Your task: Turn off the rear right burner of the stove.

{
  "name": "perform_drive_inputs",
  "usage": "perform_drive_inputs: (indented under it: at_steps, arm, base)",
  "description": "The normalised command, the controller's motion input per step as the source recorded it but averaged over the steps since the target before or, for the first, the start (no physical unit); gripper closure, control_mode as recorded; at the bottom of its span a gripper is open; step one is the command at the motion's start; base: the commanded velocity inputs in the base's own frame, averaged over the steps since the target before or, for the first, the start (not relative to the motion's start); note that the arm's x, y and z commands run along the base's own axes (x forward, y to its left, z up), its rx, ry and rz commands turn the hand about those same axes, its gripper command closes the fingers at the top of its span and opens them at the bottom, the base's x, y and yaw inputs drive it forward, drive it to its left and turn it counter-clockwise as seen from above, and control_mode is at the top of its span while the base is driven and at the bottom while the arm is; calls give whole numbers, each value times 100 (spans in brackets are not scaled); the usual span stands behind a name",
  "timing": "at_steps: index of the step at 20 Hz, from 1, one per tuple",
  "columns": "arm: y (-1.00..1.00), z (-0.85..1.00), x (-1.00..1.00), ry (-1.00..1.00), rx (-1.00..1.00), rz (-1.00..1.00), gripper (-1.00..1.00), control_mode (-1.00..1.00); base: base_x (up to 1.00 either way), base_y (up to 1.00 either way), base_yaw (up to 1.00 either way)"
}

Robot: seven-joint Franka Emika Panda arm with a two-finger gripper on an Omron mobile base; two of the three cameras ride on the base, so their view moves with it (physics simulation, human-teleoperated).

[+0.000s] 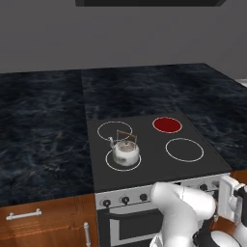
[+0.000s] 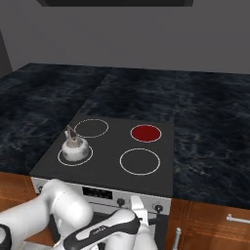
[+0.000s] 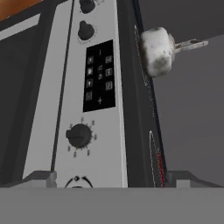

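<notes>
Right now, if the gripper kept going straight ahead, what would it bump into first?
Probably the stove's silver front panel, near a knob below the black display. Depth is hard to judge.

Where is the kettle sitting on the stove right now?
The kettle sits on the front left ring of the stove, diagonally across from the glowing red rear right burner; the right base view shows the same.
</notes>
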Motion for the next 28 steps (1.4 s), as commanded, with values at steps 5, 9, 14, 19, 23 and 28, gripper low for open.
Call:
perform_drive_inputs:
  at_steps: [5,9,14,19,23,28]
  arm:
    - [-6,-11,25,-4,0,0,-100,-100]
    - [-6,-19,20,-2,1,0,-100,-100]
    - [-13,-19,16,-2,0,0,-100,-100]
    - [-14,-21,10,-2,0,0,-100,-100]
    - [-15,-18,9,-3,0,0,-100,-100]
    - [-5,-18,9,-4,2,0,-100,-100]
  base:
    - [0,0,0]
    - [0,0,0]
    - [0,0,0]
    - [0,0,0]
    - [0,0,0]
    - [0,0,0]
